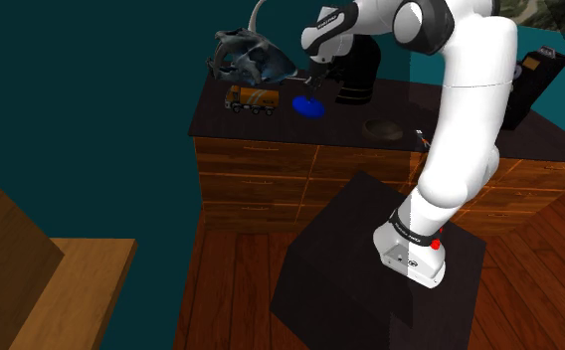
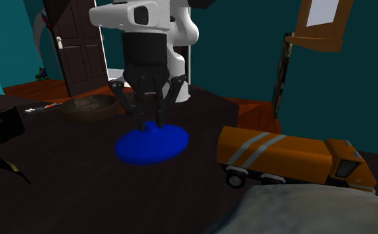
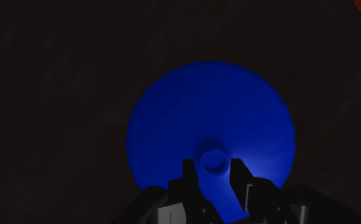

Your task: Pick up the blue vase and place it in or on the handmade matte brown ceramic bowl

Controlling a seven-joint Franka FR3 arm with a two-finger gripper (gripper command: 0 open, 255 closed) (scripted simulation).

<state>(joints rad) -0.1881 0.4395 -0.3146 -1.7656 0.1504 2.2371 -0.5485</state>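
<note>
Black gripper (image 3: 212, 165) up close, fingers (image 3: 189, 173) parted either side of the stubby neck of the blue vase (image 3: 198, 114); contact impossible to tell. Vase upright, squat and wide, resting on the dark dresser top (image 2: 61, 179), between the brown bowl (image 2: 88, 108) and an orange toy truck (image 2: 287, 156).

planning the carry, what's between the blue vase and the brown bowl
Nothing: the dark dresser top between blue vase and brown bowl is bare, seen in the second exterior view.
</note>
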